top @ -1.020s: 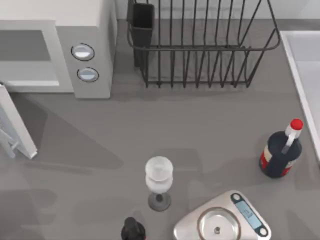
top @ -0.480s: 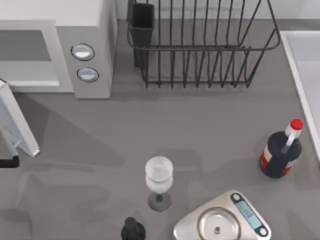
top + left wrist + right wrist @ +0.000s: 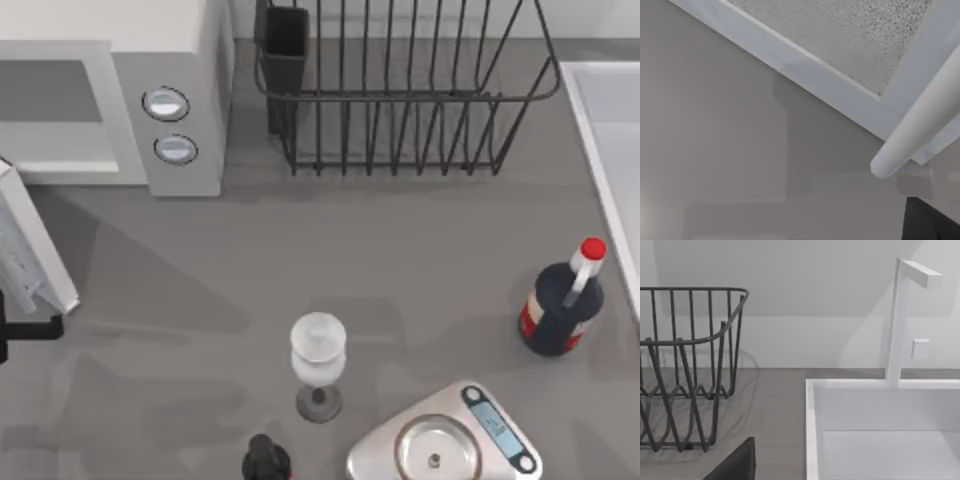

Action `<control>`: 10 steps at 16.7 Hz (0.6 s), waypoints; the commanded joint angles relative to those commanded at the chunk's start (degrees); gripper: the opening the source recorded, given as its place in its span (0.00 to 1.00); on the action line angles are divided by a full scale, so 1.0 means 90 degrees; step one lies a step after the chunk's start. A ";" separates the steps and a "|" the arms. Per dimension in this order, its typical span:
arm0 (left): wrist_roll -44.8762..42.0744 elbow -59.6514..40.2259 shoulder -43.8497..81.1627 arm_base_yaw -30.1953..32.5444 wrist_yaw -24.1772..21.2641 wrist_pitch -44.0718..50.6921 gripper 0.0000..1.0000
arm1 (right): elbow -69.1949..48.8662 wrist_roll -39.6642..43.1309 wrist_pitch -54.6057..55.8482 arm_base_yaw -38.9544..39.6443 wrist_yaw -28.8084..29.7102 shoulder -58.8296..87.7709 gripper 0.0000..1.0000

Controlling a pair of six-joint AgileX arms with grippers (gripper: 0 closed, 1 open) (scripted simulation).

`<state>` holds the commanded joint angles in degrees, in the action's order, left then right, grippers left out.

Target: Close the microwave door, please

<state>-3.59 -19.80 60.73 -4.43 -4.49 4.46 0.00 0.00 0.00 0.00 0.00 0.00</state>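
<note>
The white microwave (image 3: 185, 70) stands at the back left, its cavity open and two round knobs on its panel. The microwave door (image 3: 38, 262) stands swung out toward the table's front at the far left edge. My left gripper (image 3: 25, 329) is a dark shape just in front of the door's free end. In the left wrist view the door's white frame (image 3: 830, 82), speckled window (image 3: 855, 30) and white bar handle (image 3: 920, 122) are close up, with a dark fingertip (image 3: 927, 225) beside the handle. A dark part of my right gripper (image 3: 735, 465) edges the right wrist view.
A black wire dish rack (image 3: 400, 100) stands at the back middle, a white sink (image 3: 612, 130) with a faucet (image 3: 900, 320) at the right. A wine glass (image 3: 318, 352), a kitchen scale (image 3: 445, 440), a dark red-capped bottle (image 3: 560, 300) and a black bottle top (image 3: 266, 460) occupy the front.
My left gripper has come in from the left edge and moved rightward to the door's free end. The door has turned slightly toward the microwave.
</note>
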 joint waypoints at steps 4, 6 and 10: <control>0.0020 -0.0324 0.0473 0.0039 0.0022 -0.0212 0.00 | 0.0000 0.0000 0.0000 0.0000 0.0000 0.0000 1.00; 0.0043 -0.0687 0.1111 0.0083 0.0048 -0.0453 0.00 | 0.0000 0.0000 0.0000 0.0000 0.0000 0.0000 1.00; 0.0101 -0.1468 0.2573 0.0190 0.0113 -0.1001 0.00 | 0.0000 0.0000 0.0000 0.0000 0.0000 0.0000 1.00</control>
<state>-2.67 -33.02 83.89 -2.72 -3.47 -4.55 0.00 0.00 0.00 0.00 0.00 0.00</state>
